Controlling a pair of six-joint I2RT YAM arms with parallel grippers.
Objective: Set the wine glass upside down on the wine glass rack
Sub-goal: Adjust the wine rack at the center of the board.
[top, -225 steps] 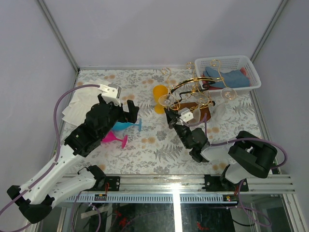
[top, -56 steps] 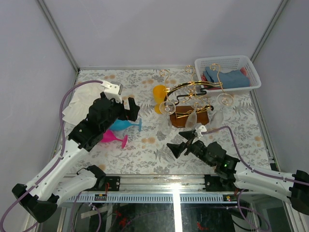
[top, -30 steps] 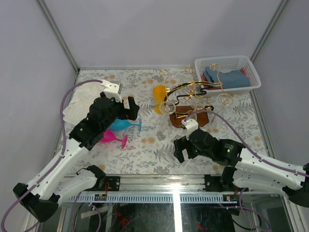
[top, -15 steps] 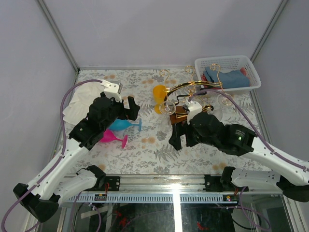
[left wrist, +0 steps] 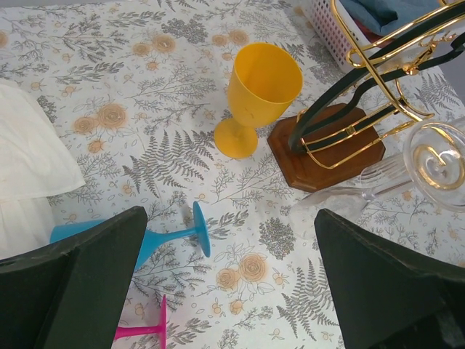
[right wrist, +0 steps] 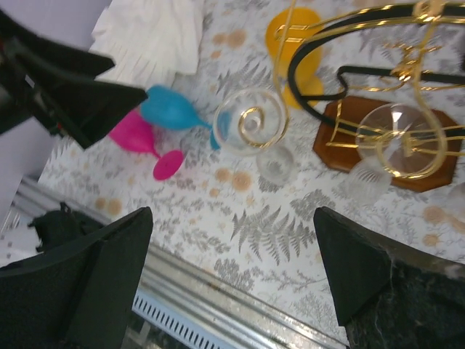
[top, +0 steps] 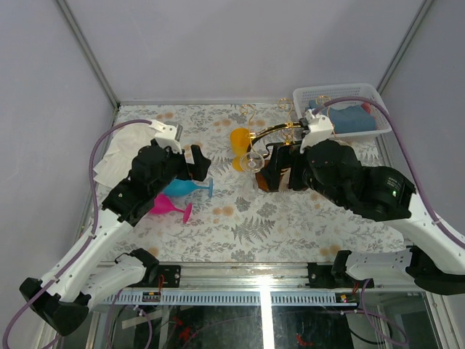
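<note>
Left fingers (left wrist: 87,280): spread wide and empty. In my left wrist view the flowered counter (left wrist: 240,240) and parts of the blue and pink goblets show between them.
Right fingers (right wrist: 378,283): also spread wide, holding nothing and touching nothing that I can see. They hang above the rack.
Wine glass (right wrist: 251,123): clear, hanging foot-up and bowl-down in a gold curl at the left end of the wine glass rack (left wrist: 330,167), free of both arms.
Second clear glass (right wrist: 403,138): hangs the same way from a curl over the rack's brown wooden base.
Rack position: far right part of the counter, just beside the white basket (top: 341,93), which holds a blue cloth (top: 352,116).
Goblets: a yellow goblet (left wrist: 256,91) stands upright just left of the rack. A blue goblet (right wrist: 174,109) and a pink goblet (right wrist: 138,134) lie on their sides under the left arm (the pink one nearer the arm bases).
White cloth (top: 112,163): lies at the far left edge of the counter.
Top view only: my right arm covers most of the rack, so I make out just one hanging glass there.
Right wrist view only: both hanging glasses and the black arched bar, seen from above.
Left wrist view only: the rack's base in full and a corner of the basket.
</note>
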